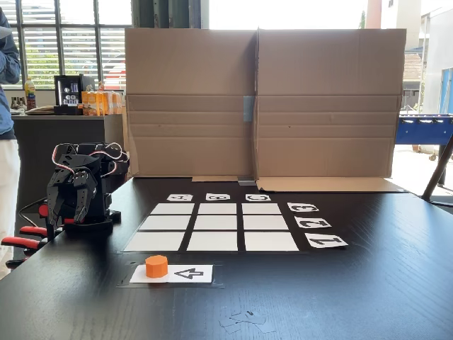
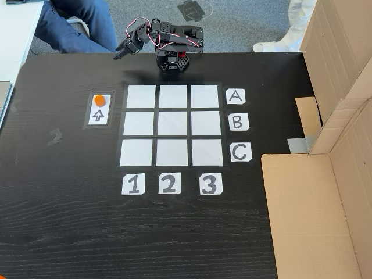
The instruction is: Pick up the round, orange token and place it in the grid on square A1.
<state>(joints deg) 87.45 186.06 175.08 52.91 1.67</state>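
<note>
The round, orange token (image 1: 156, 266) sits on the white arrow card (image 1: 185, 273) beside the grid (image 1: 212, 227), well apart from the fingers (image 1: 73, 210), which hold nothing and look partly open

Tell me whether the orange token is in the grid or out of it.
Out: the orange token sits on the arrow card, left of the grid in that fixed view.

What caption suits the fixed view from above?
Orange token waits on the arrow card beside the empty grid; arm folded.
</note>
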